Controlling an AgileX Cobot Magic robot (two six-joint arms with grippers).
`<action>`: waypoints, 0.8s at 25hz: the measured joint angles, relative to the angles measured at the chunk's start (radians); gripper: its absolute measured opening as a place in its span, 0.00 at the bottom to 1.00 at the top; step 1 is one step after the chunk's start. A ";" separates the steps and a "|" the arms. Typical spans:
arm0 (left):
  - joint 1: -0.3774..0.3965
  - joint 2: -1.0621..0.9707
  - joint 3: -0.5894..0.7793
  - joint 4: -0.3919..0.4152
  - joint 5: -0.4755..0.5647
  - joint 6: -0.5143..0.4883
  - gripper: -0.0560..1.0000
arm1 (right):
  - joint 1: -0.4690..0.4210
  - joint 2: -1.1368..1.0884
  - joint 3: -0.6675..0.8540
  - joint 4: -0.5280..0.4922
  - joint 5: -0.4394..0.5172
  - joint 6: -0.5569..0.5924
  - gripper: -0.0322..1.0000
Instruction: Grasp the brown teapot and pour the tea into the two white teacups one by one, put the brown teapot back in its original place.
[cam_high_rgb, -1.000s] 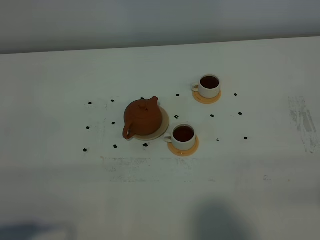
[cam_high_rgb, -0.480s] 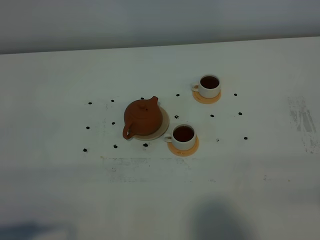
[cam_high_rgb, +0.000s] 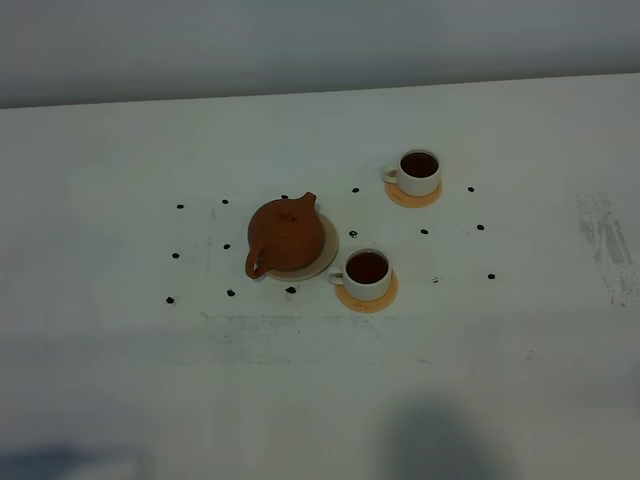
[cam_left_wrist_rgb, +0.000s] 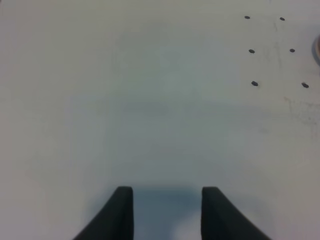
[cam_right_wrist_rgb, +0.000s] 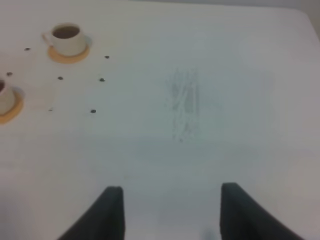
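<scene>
The brown teapot (cam_high_rgb: 286, 236) stands upright on its original place, a beige disc (cam_high_rgb: 329, 256), left of the table's middle, with its handle toward the front left. The two white teacups each sit on an orange-tan coaster and hold dark tea: one (cam_high_rgb: 367, 273) just right of the teapot, the other (cam_high_rgb: 419, 172) farther back right. In the right wrist view the far cup (cam_right_wrist_rgb: 66, 38) shows whole and the near cup (cam_right_wrist_rgb: 3, 97) is cut by the edge. My left gripper (cam_left_wrist_rgb: 167, 192) and right gripper (cam_right_wrist_rgb: 170, 190) hang open over bare table, holding nothing, both outside the high view.
Small black dots (cam_high_rgb: 176, 255) mark the white table (cam_high_rgb: 120, 150) around the teapot and cups. A grey scuff (cam_high_rgb: 605, 245) lies at the right, also in the right wrist view as a smear (cam_right_wrist_rgb: 184, 102). A grey wall runs behind the table's back edge.
</scene>
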 joint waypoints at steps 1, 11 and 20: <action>0.000 0.000 0.000 0.000 0.000 0.000 0.37 | 0.002 0.000 0.000 0.000 0.000 0.000 0.46; 0.000 0.000 0.000 0.001 0.000 0.000 0.37 | 0.002 0.000 0.000 0.000 -0.001 -0.001 0.46; 0.000 0.000 0.000 0.001 0.000 0.000 0.37 | 0.002 0.000 0.004 0.000 -0.002 -0.001 0.46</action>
